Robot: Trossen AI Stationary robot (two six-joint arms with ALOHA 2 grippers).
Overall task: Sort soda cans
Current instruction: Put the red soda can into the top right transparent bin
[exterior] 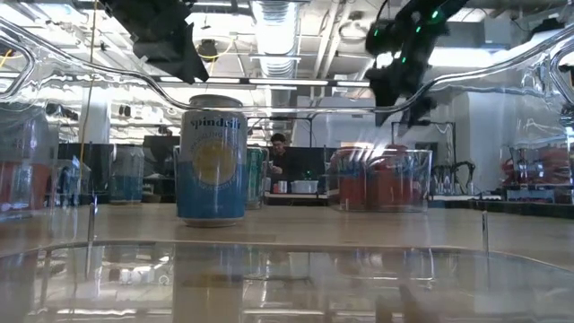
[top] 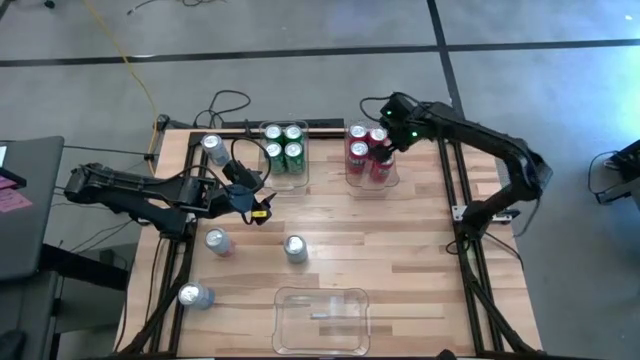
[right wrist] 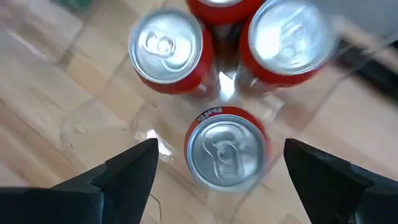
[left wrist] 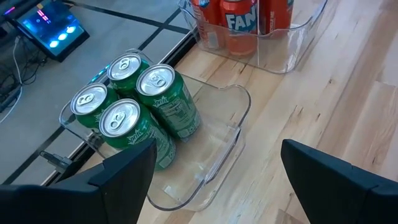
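Note:
Four green cans (top: pixel 283 145) stand upright in a clear bin (left wrist: pixel 233 102) at the table's far side. Several red cans (top: pixel 366 150) stand in a second clear bin (top: pixel 395 172) to its right. Several silver cans lie apart on the table: one far left (top: pixel 213 148), two mid-table (top: pixel 218 241) (top: pixel 295 248), one near left (top: pixel 195 295). My left gripper (top: pixel 252 192) (left wrist: pixel 217 180) is open and empty, just in front of the green bin. My right gripper (top: pixel 383 152) (right wrist: pixel 221 180) is open above the red bin, its fingers on either side of the nearest red can (right wrist: pixel 227 146), clear of it.
An empty clear bin (top: pixel 322 318) sits at the table's near edge, in the middle. In the low view one silver can (exterior: pixel 213 161) stands upright on bare wood. Open table lies to the right of centre. A person shows in the room beyond the table.

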